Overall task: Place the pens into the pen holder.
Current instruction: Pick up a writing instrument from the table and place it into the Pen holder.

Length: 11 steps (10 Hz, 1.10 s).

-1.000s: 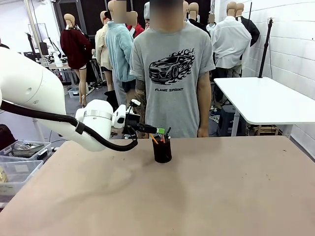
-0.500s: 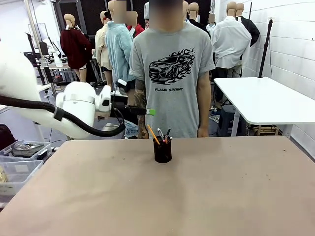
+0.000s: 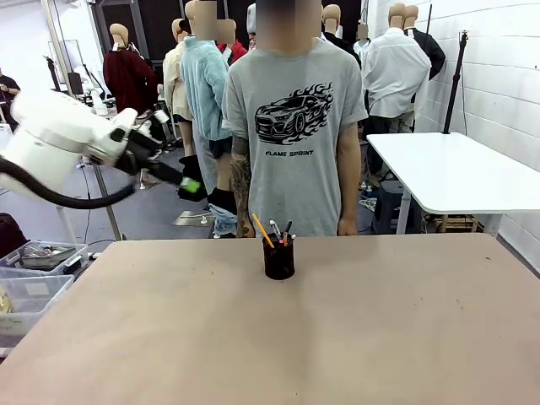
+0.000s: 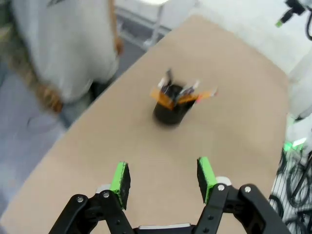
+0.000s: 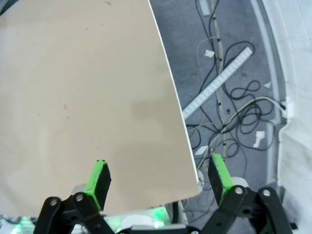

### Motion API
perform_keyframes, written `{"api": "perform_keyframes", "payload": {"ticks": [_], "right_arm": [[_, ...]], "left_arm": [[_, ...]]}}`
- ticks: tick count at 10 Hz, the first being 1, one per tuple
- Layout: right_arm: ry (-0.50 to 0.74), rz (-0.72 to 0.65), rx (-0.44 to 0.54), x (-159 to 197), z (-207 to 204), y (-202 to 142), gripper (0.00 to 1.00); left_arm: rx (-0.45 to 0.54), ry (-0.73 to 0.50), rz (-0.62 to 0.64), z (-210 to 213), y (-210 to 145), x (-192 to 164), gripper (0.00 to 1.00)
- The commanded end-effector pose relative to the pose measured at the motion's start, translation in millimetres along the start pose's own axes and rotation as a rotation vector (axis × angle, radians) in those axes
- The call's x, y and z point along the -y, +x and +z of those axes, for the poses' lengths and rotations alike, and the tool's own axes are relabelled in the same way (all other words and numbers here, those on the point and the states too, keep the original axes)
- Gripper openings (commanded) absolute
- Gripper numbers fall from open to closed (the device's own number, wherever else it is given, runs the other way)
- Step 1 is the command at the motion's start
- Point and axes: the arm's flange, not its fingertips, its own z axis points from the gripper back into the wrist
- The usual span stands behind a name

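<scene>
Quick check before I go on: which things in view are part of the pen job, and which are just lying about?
Part of the job:
- pen holder, upright on the table
- pens, standing in it
- left gripper, open, empty

Just lying about:
- clear bins beside the table on the left
- white side table at the far right
- cables on the floor

The left gripper (image 3: 192, 186) is no longer beside the pen holder (image 3: 278, 258); it now hangs off toward ten o'clock of it, higher and clear of the bench (image 3: 337, 337) edge (its jaws apart, nothing between them).
</scene>
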Motion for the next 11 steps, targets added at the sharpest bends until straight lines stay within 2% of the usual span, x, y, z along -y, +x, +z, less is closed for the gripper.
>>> {"api": "perform_keyframes", "payload": {"ticks": [1,3,4,5,6,9,11], "right_arm": [[-0.017,-0.001,0.002,-1.7,-0.9,-2.3,1.00],[-0.017,-0.001,0.002,-1.7,-0.9,-2.3,1.00],[-0.017,-0.001,0.002,-1.7,-0.9,-2.3,1.00],[-0.017,-0.001,0.002,-1.7,-0.9,-2.3,1.00],[-0.017,-0.001,0.002,-1.7,-0.9,-2.3,1.00],[-0.017,-0.001,0.002,-1.7,-0.9,-2.3,1.00],[-0.017,-0.001,0.002,-1.7,-0.9,-2.3,1.00]], "left_arm": [[-0.217,0.056,0.145,35.3,-18.1,5.8,0.72],[-0.377,0.243,0.334,62.3,-62.9,-0.2,0.72],[-0.398,0.284,0.381,69.9,-82.9,-4.3,0.72],[-0.428,0.431,0.435,77.1,-101.9,-10.6,0.79],[-0.440,0.535,0.473,82.8,-115.5,-16.7,0.99],[-0.435,0.616,0.545,91.6,-139.6,-22.4,1.00],[-0.390,0.541,0.570,85.3,-157.9,-19.6,1.00]]}}
